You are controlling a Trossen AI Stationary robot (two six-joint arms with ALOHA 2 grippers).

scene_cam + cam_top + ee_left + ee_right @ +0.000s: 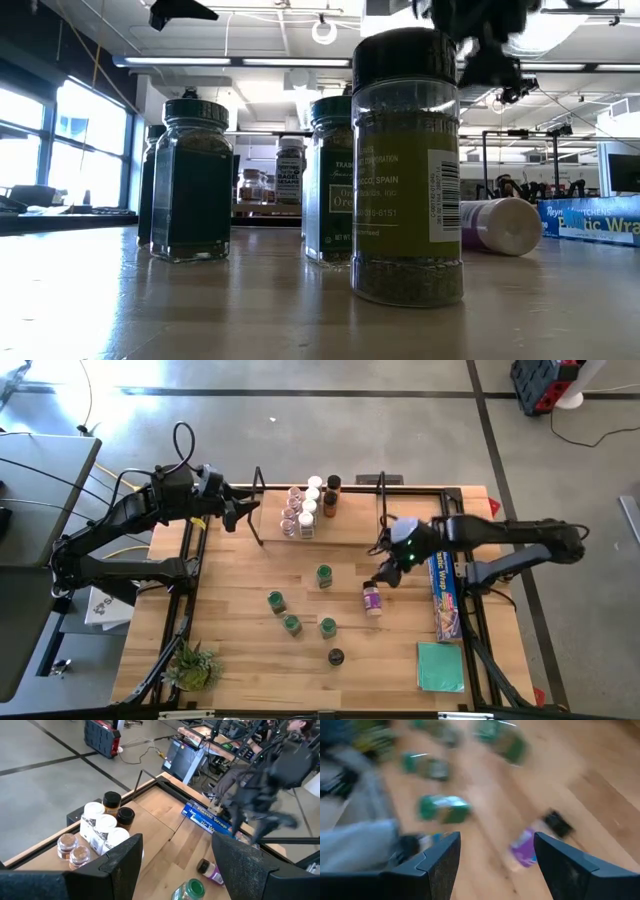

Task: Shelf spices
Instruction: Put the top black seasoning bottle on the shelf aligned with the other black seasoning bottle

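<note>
Ten jars (pixel 308 508) stood racked on the shelf (pixel 350 525). Six remained: the purple-labelled jar (pixel 372 598) lay just below the right gripper (pixel 384 573), open, empty.

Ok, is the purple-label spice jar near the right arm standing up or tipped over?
Tipped over. The purple-label jar lies on its side on the table; the low view shows it lying flat, unlike the upright green-topped jars.

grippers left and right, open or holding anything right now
Left tool: open, empty, near the shelf.
Right tool: open, empty, over the fallen purple jar.
</note>
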